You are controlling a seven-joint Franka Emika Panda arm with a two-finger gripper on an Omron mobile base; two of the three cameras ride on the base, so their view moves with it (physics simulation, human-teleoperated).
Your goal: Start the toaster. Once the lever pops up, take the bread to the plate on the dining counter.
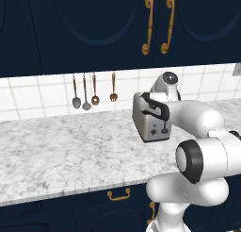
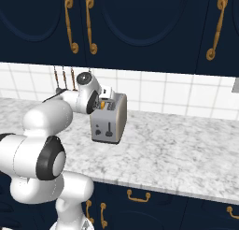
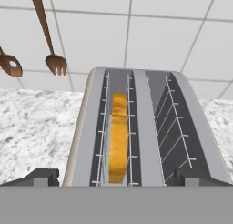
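The silver-beige toaster (image 1: 147,121) (image 2: 112,119) stands on the marble worktop by the tiled wall. Its control face, with the small dark lever (image 2: 109,128) (image 1: 164,128), is turned toward the base. My gripper (image 1: 154,106) (image 2: 103,103) (image 3: 118,178) hovers open just above the toaster's near end, and the fingertips (image 3: 42,176) stand wide, the left one by the body's left edge, the right one over the right slot. The hand view looks down into the toaster (image 3: 141,127). The bread (image 3: 119,136), golden-orange, sits in the left slot, and the right slot holds nothing. The plate and the dining counter are out of view.
Several copper and grey utensils (image 1: 94,92) (image 3: 50,32) hang on the white tile wall left of the toaster. Marble worktop (image 1: 61,146) (image 2: 177,149) stretches to both sides. Navy upper cabinets (image 1: 117,23) with brass handles hang overhead. My own arm (image 1: 202,151) crosses in front of the toaster's right side.
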